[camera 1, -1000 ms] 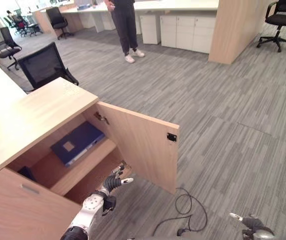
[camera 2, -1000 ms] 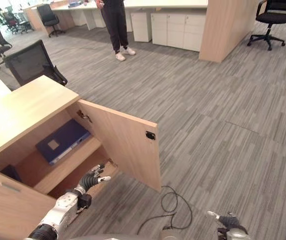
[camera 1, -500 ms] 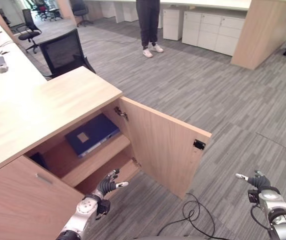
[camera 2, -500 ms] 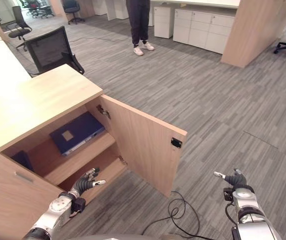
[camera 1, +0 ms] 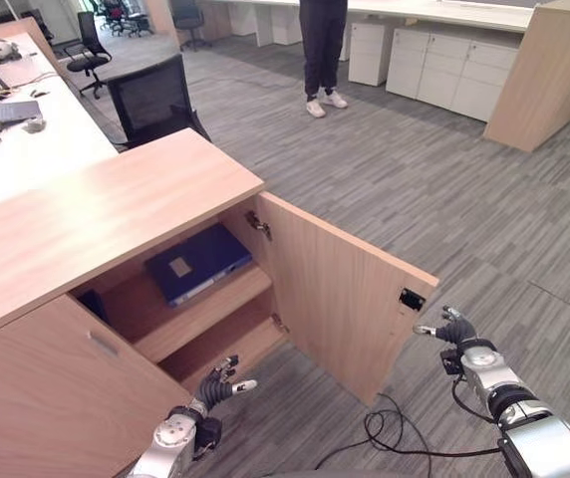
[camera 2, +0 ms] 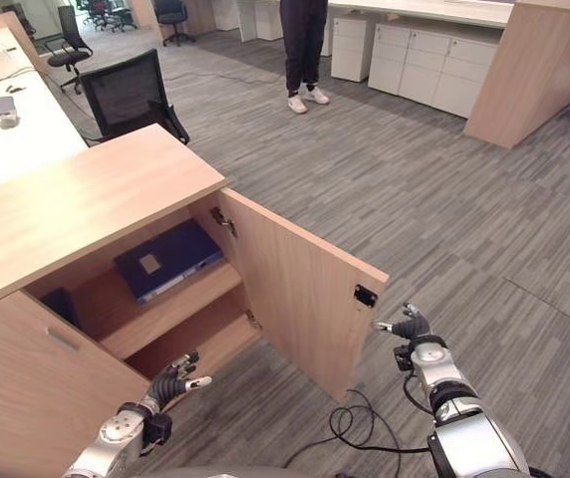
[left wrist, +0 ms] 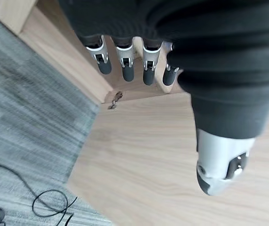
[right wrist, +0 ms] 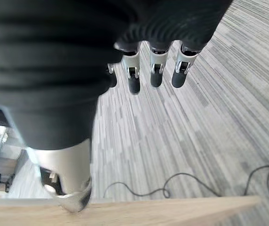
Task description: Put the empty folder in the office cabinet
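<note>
A dark blue folder (camera 1: 196,263) lies flat on the upper shelf inside the wooden office cabinet (camera 1: 116,214). The cabinet door (camera 1: 345,299) stands swung open toward me. My left hand (camera 1: 217,383) hovers low in front of the bottom shelf, fingers relaxed and holding nothing; its fingers (left wrist: 125,61) point at the cabinet's lower corner. My right hand (camera 1: 449,330) is raised beside the outer edge of the open door, near its black latch (camera 1: 412,299), fingers (right wrist: 155,70) spread and empty.
A person (camera 1: 322,50) stands on the grey carpet at the back. A black office chair (camera 1: 155,100) is behind the cabinet. A desk (camera 1: 26,139) with equipment runs along the left. White drawer units (camera 1: 444,75) line the far wall.
The camera has swung left and the picture shifted. My right hand rose up to the door's outer edge. My left hand dropped slightly lower.
</note>
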Tool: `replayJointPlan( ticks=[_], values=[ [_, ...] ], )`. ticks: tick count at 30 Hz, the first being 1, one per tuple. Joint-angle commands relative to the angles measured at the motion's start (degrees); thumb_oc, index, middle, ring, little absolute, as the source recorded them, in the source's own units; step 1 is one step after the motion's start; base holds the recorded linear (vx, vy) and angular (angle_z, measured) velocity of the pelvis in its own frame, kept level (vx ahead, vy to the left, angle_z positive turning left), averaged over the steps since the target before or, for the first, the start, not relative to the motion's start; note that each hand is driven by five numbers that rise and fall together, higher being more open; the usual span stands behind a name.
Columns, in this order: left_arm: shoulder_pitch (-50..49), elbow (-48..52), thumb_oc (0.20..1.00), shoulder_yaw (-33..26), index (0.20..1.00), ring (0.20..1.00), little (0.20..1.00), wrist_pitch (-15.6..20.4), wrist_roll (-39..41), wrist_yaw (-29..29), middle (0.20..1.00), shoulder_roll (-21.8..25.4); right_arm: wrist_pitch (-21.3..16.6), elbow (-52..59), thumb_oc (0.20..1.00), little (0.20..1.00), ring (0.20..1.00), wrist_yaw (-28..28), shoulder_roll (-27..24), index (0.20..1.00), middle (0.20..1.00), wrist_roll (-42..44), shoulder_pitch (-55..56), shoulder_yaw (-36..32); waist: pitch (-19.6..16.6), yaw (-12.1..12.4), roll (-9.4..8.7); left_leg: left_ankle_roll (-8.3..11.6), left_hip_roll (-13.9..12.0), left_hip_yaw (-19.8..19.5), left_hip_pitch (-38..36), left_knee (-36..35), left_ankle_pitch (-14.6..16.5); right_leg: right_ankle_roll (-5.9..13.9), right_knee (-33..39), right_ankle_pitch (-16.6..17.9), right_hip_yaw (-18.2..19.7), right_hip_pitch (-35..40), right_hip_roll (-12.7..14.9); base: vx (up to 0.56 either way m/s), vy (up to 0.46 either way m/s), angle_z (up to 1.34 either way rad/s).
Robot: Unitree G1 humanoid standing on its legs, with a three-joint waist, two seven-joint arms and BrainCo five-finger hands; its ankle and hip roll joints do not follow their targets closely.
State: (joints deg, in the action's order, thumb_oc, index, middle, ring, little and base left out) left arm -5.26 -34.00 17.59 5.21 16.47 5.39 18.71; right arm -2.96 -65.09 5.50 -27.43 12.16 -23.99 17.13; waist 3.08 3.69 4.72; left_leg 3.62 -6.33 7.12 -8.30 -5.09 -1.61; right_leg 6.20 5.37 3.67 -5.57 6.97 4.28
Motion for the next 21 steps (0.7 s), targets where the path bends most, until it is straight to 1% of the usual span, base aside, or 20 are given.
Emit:
replayJointPlan(
  ticks=[1, 6, 9, 11, 15, 18, 21],
  values=[
    [2.52, 0.17, 1.000, -0.26, 1.000, 1.000, 1.000, 2.38, -0.79, -0.69, 1.000, 2.71, -2.55, 1.84, 1.000, 1.000, 1.000, -1.49, 5.61, 1.000, 1.000, -0.92, -5.78, 2.63, -1.19, 2.27, -5.24, 3.33, -0.55, -0.81, 0.88, 0.80, 0.43, 5.25, -4.39, -4.67, -2.85, -1.19, 4.59, 0.00, 0.000, 0.00],
    [2.84, 0.39, 1.000, -0.05, 1.000, 1.000, 1.000, 2.42, -0.60, -1.40, 1.000, 2.53, -2.70, 3.39, 1.000, 1.000, 1.000, -1.55, 8.47, 1.000, 1.000, -0.91, -6.40, 4.70, -1.06, 2.90, -5.36, 3.30, -0.57, -1.28, 1.12, 0.76, 0.31, 5.26, -4.37, -4.63, -3.41, -1.19, 4.64, 0.00, -0.002, 0.01],
    [3.38, 0.28, 1.000, 0.11, 1.000, 1.000, 1.000, 2.45, -0.72, -1.79, 1.000, 2.36, -2.71, 5.80, 1.000, 1.000, 1.000, -2.14, 9.56, 1.000, 1.000, -1.75, -5.80, 6.53, -0.89, 3.04, -5.44, 3.38, -0.58, -1.60, 1.16, 0.69, 0.22, 5.23, -4.32, -4.61, -3.81, -1.00, 4.64, 0.00, -0.013, 0.06],
    [3.75, 0.04, 1.000, -0.22, 1.000, 1.000, 1.000, 2.52, -1.05, -2.35, 1.000, 2.20, -2.83, 9.43, 1.000, 1.000, 1.000, -2.62, 9.85, 1.000, 1.000, -2.38, -4.70, 7.90, -0.84, 2.98, -5.49, 3.51, -0.71, -1.91, 1.23, 0.60, 0.12, 5.22, -4.34, -4.72, -4.08, -0.85, 4.70, 0.01, -0.016, 0.06],
    [3.85, -0.02, 1.000, -0.46, 1.000, 1.000, 1.000, 2.57, -1.31, -2.50, 1.000, 2.13, -3.04, 12.07, 1.000, 1.000, 1.000, -3.04, 9.78, 1.000, 1.000, -2.41, -3.64, 8.38, -0.78, 2.84, -5.46, 3.62, -0.76, -2.08, 1.28, 0.57, 0.03, 5.19, -4.35, -4.79, -4.32, -0.81, 4.69, 0.00, -0.015, 0.06],
    [3.73, 0.18, 1.000, -1.45, 1.000, 1.000, 1.000, 2.64, -2.32, -2.65, 1.000, 2.18, -3.66, 21.90, 1.000, 1.000, 1.000, -4.92, 8.22, 1.000, 1.000, -2.27, 0.43, 9.11, -0.69, 2.34, -5.49, 3.87, -1.00, -2.62, 1.35, 0.51, -0.07, 5.05, -4.77, -5.14, -4.80, -0.80, 4.68, 0.00, -0.046, 0.06],
    [3.43, -0.01, 1.000, -2.37, 1.000, 1.000, 1.000, 2.77, -3.26, -2.85, 1.000, 2.36, -4.04, 26.66, 1.000, 1.000, 1.000, -6.27, 7.29, 1.000, 1.000, -1.86, 2.46, 9.21, -0.70, 2.12, -5.43, 4.01, -1.21, -2.96, 1.45, 0.52, -0.22, 4.89, -5.06, -5.45, -4.98, -0.86, 4.58, 0.00, -0.031, 0.07]
  ],
)
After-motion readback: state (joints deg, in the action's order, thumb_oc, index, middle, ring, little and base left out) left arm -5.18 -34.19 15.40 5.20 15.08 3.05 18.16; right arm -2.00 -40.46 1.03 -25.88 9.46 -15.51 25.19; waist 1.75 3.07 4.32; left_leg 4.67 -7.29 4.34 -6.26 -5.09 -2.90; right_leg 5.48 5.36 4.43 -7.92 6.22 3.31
